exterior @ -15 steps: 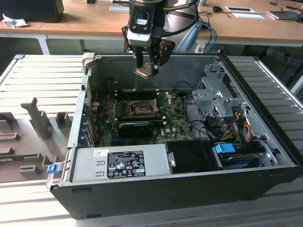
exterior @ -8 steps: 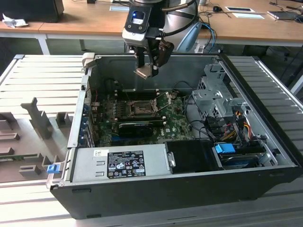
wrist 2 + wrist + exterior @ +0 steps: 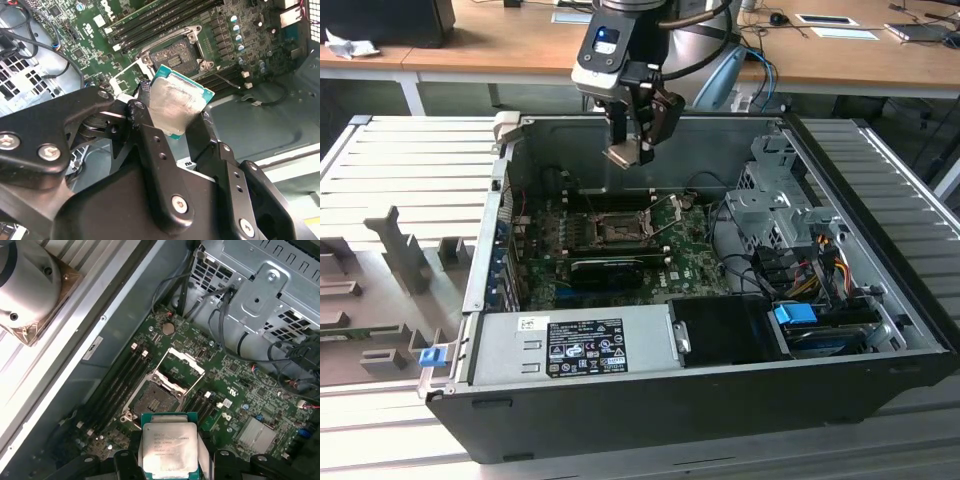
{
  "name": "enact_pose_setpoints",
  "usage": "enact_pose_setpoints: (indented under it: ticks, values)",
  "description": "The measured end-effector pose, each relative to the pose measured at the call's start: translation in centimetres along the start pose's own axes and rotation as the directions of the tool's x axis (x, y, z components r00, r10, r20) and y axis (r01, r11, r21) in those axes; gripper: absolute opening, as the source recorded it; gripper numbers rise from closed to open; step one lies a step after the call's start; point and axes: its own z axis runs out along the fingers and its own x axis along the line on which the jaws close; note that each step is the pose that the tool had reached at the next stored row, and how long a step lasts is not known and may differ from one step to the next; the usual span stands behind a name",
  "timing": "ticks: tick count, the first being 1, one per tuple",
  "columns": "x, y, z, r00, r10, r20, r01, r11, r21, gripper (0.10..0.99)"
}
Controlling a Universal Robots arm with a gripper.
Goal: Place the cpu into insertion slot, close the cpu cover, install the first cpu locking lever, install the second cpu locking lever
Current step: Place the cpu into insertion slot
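The cpu (image 3: 623, 153) over the open case (image 3: 650, 400)
Clamped in the gripper (image 3: 636, 149), the cpu hangs above the motherboard (image 3: 695, 270) inside the case, apart from the insertion slot (image 3: 618, 230) on that board; the cpu cover (image 3: 180, 371) stands raised beside that slot.

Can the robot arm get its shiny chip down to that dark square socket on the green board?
Probably yes. The dark square metal-rimmed socket lies bare, its thin metal cover frame swung up, with nothing between it and the held silver square chip.

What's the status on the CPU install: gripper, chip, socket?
Gripper shut on the cpu, above the open case. Insertion slot empty, cpu cover raised. Nothing seen between chip and slot.
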Motion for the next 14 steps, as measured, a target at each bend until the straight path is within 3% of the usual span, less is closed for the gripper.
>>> enact_pose_setpoints:
  ticks: [14]
  values:
    - [-0.01, -0.04, 0.35, 0.9991, 0.042, 0.0034, -0.042, 0.9991, 0.000, 0.529]
